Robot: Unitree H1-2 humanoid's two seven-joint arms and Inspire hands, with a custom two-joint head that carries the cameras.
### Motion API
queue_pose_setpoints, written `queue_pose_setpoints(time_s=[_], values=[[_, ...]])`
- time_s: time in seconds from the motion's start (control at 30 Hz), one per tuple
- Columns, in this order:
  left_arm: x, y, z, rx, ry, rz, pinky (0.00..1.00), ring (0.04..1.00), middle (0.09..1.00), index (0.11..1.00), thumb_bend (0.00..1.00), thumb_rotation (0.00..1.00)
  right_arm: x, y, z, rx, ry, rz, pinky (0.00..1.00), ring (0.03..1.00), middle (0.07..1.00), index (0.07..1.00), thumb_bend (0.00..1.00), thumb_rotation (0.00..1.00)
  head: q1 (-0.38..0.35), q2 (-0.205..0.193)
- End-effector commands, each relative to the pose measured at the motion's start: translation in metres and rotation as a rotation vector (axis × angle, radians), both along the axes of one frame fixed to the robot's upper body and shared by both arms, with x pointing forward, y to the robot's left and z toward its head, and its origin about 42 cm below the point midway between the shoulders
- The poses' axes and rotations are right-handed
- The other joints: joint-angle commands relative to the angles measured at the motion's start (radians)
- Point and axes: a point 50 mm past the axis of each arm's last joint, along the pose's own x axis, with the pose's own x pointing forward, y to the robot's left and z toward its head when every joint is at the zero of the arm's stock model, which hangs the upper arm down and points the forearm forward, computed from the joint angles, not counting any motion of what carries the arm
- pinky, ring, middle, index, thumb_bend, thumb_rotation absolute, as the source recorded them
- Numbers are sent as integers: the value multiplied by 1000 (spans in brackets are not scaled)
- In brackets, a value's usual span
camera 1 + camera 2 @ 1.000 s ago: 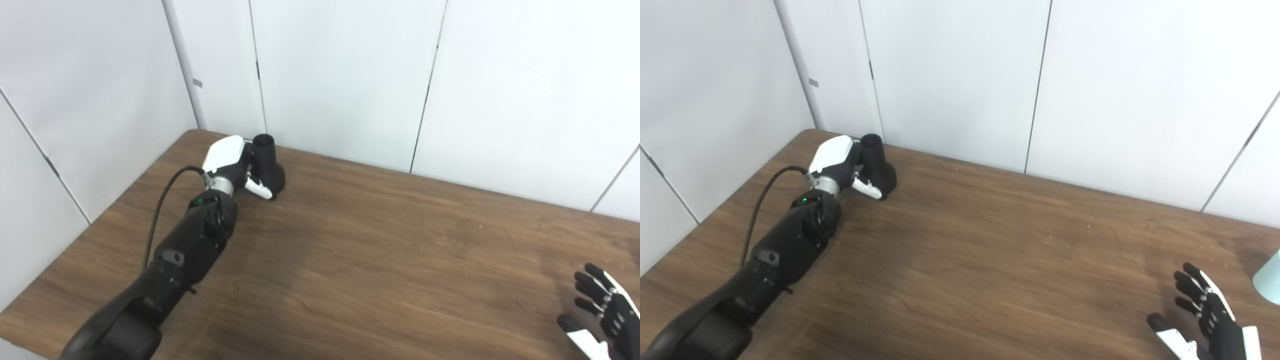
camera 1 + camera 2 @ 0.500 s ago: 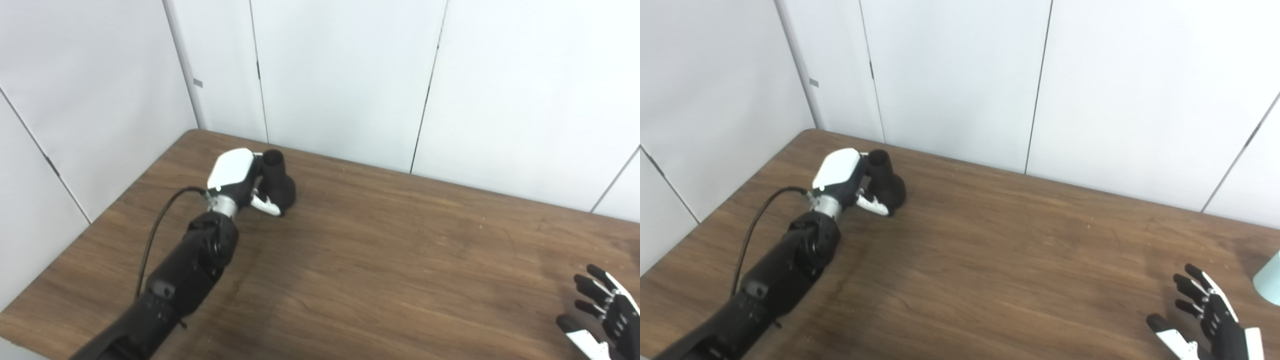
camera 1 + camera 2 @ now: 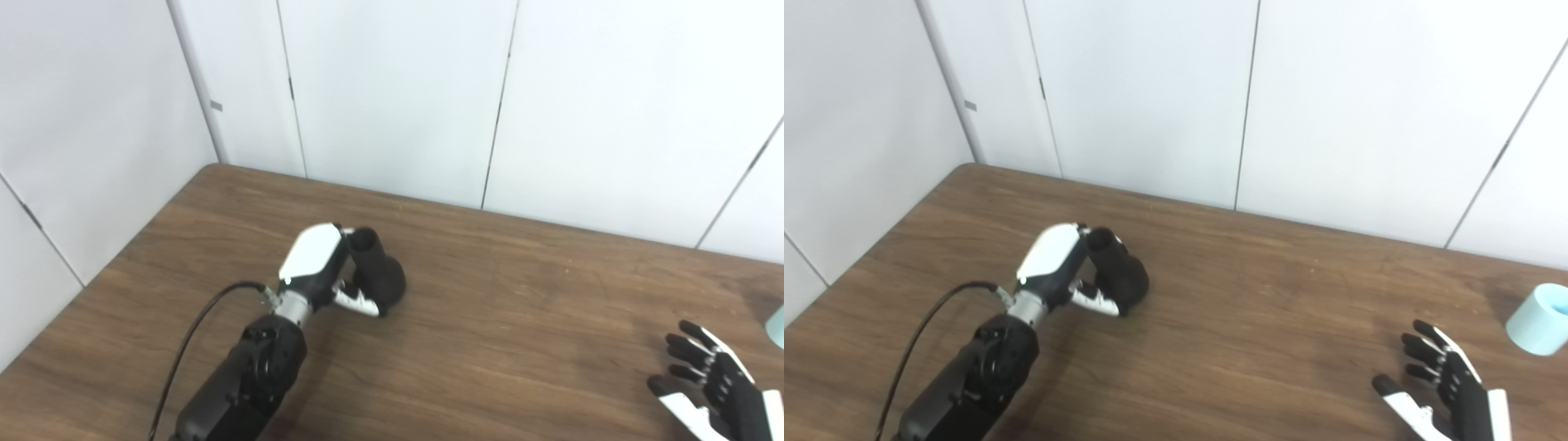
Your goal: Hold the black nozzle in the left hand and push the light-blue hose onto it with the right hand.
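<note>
My left hand [image 3: 318, 269] is shut on the black nozzle [image 3: 376, 277], a flared black tube with its narrow open end up, held just above the table left of centre. The same nozzle [image 3: 1118, 272] shows in the right eye view. The light-blue hose [image 3: 1536, 318] is a short pale cylinder standing on the table at the far right; only its edge [image 3: 778, 320] shows in the left eye view. My right hand [image 3: 1448, 392] hovers open, fingers spread, near the front right, a little short of the hose and holding nothing.
The brown wooden table [image 3: 508, 343] meets white wall panels [image 3: 398, 98] along its far and left edges. A black cable [image 3: 190, 343] loops off my left forearm.
My left hand has carried the nozzle from the far-left corner toward the table's middle. The camera has swung right, bringing the hose further into view. The right hand stays open, barely shifted.
</note>
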Motion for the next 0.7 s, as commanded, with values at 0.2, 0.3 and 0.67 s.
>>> queue_pose_setpoints(time_s=[0.2, 0.3, 0.67], values=[[-18, -41, 3, 30, -13, -191, 981, 684, 488, 490, 522, 0, -2, 14, 20, 5, -43, 3, 699, 769, 743, 786, 787, 504, -70, 22], [-19, -50, -8, 44, 10, -235, 971, 668, 488, 490, 523, 0, -2, 19, 24, 15, -44, -3, 688, 765, 743, 785, 786, 506, -97, 31], [-34, -92, -22, 76, 79, -403, 957, 650, 476, 502, 521, 0, -4, 33, 39, 121, -67, -12, 415, 545, 742, 778, 771, 421, -180, 63]])
